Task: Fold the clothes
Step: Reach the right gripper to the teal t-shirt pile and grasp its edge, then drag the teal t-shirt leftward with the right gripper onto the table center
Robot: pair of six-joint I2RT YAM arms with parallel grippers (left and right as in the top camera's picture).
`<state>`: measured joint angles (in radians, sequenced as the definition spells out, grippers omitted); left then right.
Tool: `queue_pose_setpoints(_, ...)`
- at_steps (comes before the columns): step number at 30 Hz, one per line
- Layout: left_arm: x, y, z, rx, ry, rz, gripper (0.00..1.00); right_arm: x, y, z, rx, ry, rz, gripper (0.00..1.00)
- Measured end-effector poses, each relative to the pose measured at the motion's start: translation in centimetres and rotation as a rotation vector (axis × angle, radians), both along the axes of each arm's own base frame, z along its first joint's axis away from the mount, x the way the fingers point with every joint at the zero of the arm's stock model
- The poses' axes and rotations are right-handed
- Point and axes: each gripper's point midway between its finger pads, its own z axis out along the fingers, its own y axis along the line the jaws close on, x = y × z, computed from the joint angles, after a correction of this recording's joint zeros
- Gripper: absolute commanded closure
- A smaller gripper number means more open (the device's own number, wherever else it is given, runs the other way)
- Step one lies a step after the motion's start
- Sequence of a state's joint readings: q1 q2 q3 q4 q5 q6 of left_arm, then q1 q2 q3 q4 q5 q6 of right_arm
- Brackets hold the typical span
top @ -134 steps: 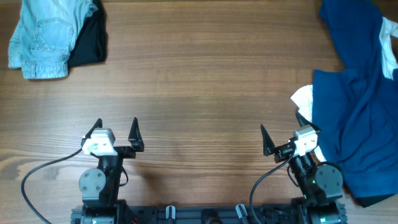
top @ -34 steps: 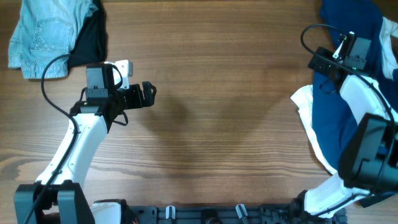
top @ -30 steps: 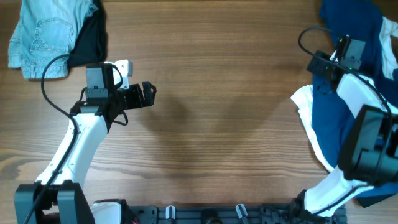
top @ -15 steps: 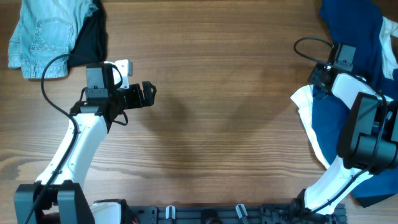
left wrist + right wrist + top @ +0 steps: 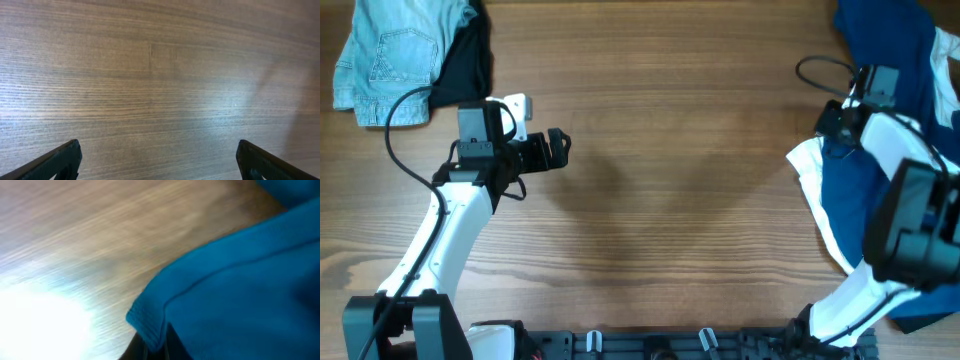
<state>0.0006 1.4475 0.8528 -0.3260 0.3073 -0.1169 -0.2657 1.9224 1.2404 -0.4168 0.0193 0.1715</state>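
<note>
Dark blue cotton, the T-shirt (image 5: 905,170), lies heaped along the right edge of the table (image 5: 670,210). Its long run goes from the far corner down toward the robot's base, over a white shirt (image 5: 808,160) that shows at its left side. The right gripper (image 5: 832,122) sits at the heap's left border. In the wrist view its fingers are pressed together on the folded hem, with the cloth running up and to the right from them, so I judge the hem pinched. That puts the whole shirt on the outer side of the grip, and the open wood lies to the left. You pull that way to spread it, and the smooth grain should let the fabric slide.

The left gripper (image 5: 558,150) hangs spread wide over bare wood, well apart from the shirt. It is nearer the 2 other garments, the pale denim piece (image 5: 385,55) and the black garment (image 5: 465,65), at the far left corner.
</note>
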Motion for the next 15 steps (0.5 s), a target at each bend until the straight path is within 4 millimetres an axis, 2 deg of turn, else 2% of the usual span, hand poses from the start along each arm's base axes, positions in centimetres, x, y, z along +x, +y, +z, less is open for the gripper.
queue_pose_setpoints(2,0.1,0.0,0.2,-0.014,0.001,0.014,0.01,0.9,1.3,3.8,0.057,-0.062,0.044,0.96)
queue_pose_setpoints(4,0.4,0.0,0.7,-0.034,-0.002,0.040,0.02,1.8,2.8,9.2,0.102,-0.160,0.101,0.96)
queue_pose_setpoints(6,0.6,0.0,1.4,-0.047,-0.015,0.056,0.02,1.9,4.2,12.6,0.121,-0.216,0.143,0.96)
queue_pose_setpoints(7,0.7,0.0,2.3,-0.055,-0.033,0.063,0.02,1.6,5.5,14.9,0.133,-0.246,0.179,0.96)
queue_pose_setpoints(10,0.6,0.0,5.4,-0.069,-0.114,0.075,0.02,1.2,9.9,18.5,0.157,-0.283,0.285,0.96)
queue_pose_setpoints(12,0.4,0.0,7.7,-0.073,-0.174,0.077,0.02,1.1,13.1,19.8,0.173,-0.292,0.360,0.96)
queue_pose_setpoints(15,-0.1,0.7,10.6,-0.076,-0.250,0.095,0.02,0.8,19.6,20.7,0.201,-0.300,0.509,0.96)
